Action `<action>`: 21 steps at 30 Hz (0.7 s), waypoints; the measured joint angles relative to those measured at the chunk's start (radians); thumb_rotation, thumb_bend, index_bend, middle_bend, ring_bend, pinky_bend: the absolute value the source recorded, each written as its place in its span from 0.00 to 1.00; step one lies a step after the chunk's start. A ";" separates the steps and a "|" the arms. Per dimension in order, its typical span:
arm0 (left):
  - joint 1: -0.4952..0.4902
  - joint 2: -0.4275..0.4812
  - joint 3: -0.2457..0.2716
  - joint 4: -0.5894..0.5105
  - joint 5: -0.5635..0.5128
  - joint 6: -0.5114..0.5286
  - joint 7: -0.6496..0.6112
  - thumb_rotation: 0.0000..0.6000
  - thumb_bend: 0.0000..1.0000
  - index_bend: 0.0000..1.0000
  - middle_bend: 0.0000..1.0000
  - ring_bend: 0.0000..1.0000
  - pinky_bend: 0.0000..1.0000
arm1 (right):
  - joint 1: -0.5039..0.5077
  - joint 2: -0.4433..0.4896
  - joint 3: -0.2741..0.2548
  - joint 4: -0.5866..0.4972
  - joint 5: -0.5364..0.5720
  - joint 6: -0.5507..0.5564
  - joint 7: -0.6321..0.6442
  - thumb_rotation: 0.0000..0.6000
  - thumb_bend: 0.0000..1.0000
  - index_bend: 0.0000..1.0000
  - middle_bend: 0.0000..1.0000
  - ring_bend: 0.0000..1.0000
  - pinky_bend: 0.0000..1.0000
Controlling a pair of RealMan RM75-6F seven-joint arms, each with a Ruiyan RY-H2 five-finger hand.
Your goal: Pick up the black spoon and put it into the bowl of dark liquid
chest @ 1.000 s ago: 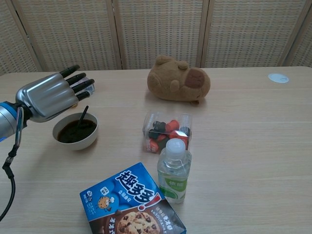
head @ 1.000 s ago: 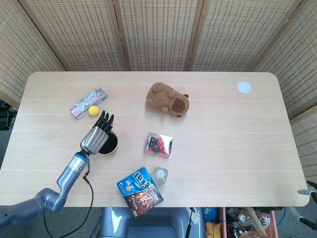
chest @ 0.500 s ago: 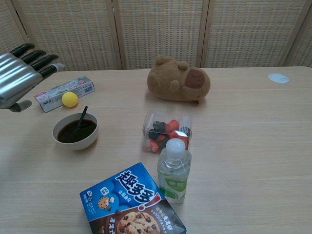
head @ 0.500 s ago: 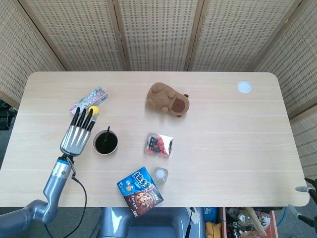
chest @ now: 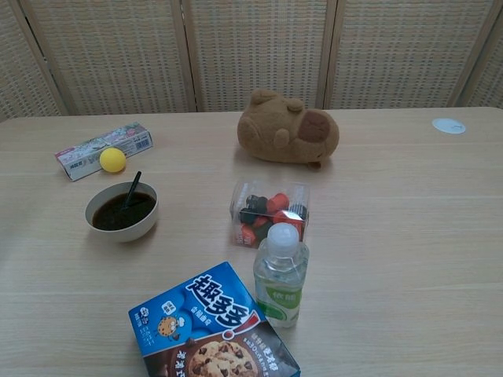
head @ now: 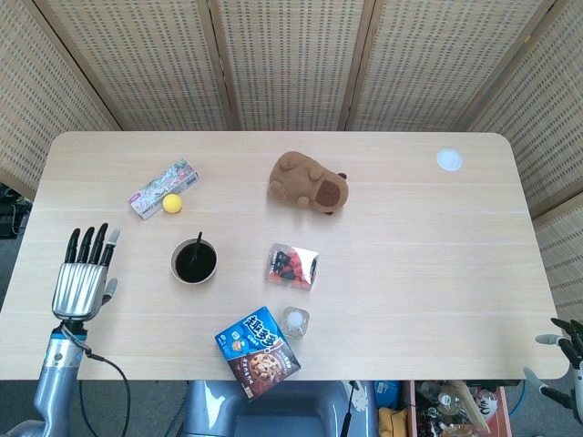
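Nearest the robot, a blue cookie box (chest: 211,326) lies flat at the table's (chest: 409,236) front edge, with a small clear bottle (chest: 280,275) standing upright just beside its right corner; behind the bottle sits a clear plastic tub (chest: 269,210) of red and dark pieces.

Left of the tub, well apart from it, is the bowl of dark liquid (chest: 122,210); the black spoon (chest: 132,188) stands in it, its handle leaning up over the far rim and its lower end sunk in the liquid; nothing touches bowl or spoon.

The left hand (head: 82,278) shows only in the head view, over the table's left edge and well to the left of the bowl; its fingers (head: 86,244) are stretched out straight and slightly apart, holding nothing. The right hand (head: 567,344) shows just at the lower right corner of the head view, off the table; only a few fingertips are seen, so I cannot tell how it is set.

Beyond the bowl lie a yellow ball (chest: 112,159) and, touching it, a long flat packet (chest: 104,149); further right a brown plush animal (chest: 288,129) rests mid-table; a small white disc (chest: 449,126) lies at the far right.
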 measured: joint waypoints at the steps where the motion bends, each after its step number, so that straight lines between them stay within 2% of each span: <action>1: 0.019 0.004 0.009 -0.003 0.008 0.018 -0.043 1.00 0.31 0.00 0.00 0.00 0.00 | 0.002 0.001 -0.001 -0.004 -0.002 0.000 -0.004 1.00 0.30 0.43 0.29 0.15 0.24; 5: 0.091 0.011 0.041 -0.002 0.053 0.102 -0.198 1.00 0.31 0.00 0.00 0.00 0.00 | 0.009 0.009 -0.004 -0.027 -0.014 0.002 -0.023 1.00 0.30 0.43 0.29 0.15 0.24; 10: 0.192 0.012 0.096 0.010 0.103 0.204 -0.326 1.00 0.31 0.00 0.00 0.00 0.00 | 0.019 0.017 -0.009 -0.055 -0.028 0.001 -0.043 1.00 0.30 0.43 0.29 0.15 0.24; 16: 0.297 0.004 0.177 0.008 0.172 0.273 -0.374 1.00 0.31 0.00 0.00 0.00 0.00 | 0.029 0.025 -0.018 -0.088 -0.040 -0.004 -0.071 1.00 0.30 0.43 0.29 0.15 0.24; 21: 0.323 0.013 0.193 -0.020 0.181 0.252 -0.359 1.00 0.31 0.00 0.00 0.00 0.00 | 0.035 0.028 -0.023 -0.098 -0.045 -0.006 -0.082 1.00 0.30 0.43 0.29 0.15 0.24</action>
